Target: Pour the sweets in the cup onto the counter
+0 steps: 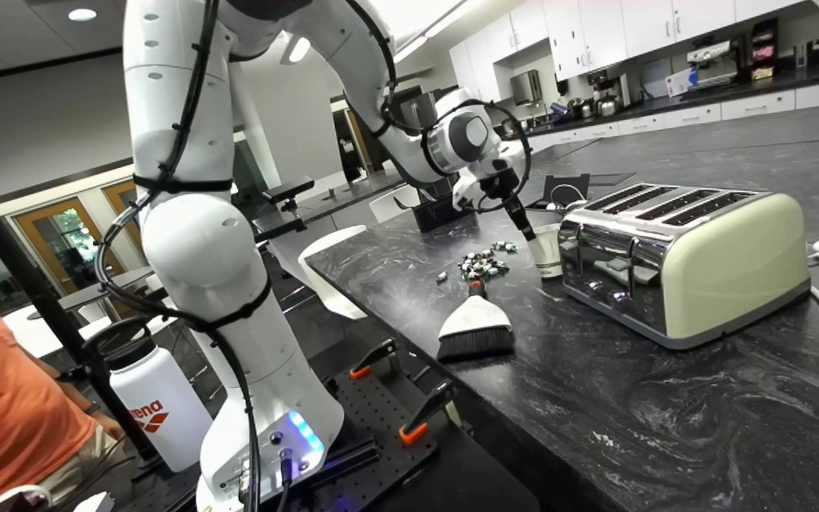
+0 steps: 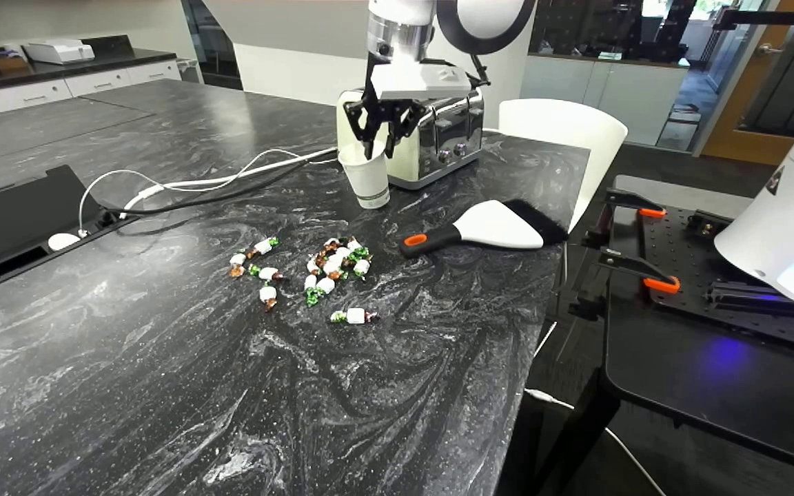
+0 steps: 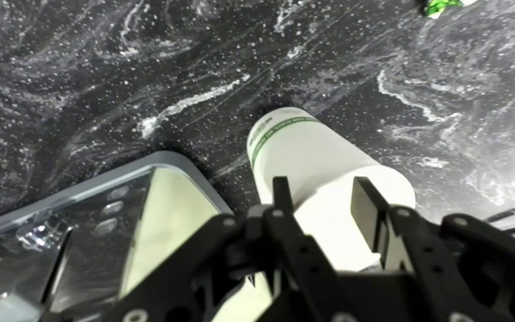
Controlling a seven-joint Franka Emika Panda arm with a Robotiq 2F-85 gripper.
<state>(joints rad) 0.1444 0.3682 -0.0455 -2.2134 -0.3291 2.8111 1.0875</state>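
The white paper cup [image 2: 369, 187] stands on the dark marbled counter [image 2: 163, 399] right beside the toaster; it also shows in an exterior view [image 1: 549, 254] and the wrist view [image 3: 304, 143]. My gripper [image 2: 378, 149] is at the cup's rim from above, with the near-toaster finger outside the wall and the other finger seeming to be inside the mouth. In the wrist view my gripper [image 3: 322, 185] shows a narrow gap between its fingertips. The sweets [image 2: 336, 260] lie scattered on the counter, also in an exterior view [image 1: 480, 264]. The cup's inside is washed out.
The pale green and chrome toaster [image 1: 736, 277] stands close against the cup and my gripper. A white-and-black brush [image 2: 500, 224] lies near the counter edge. A raised socket box [image 2: 32, 207] with white cables [image 2: 231, 180] is on the counter's other side.
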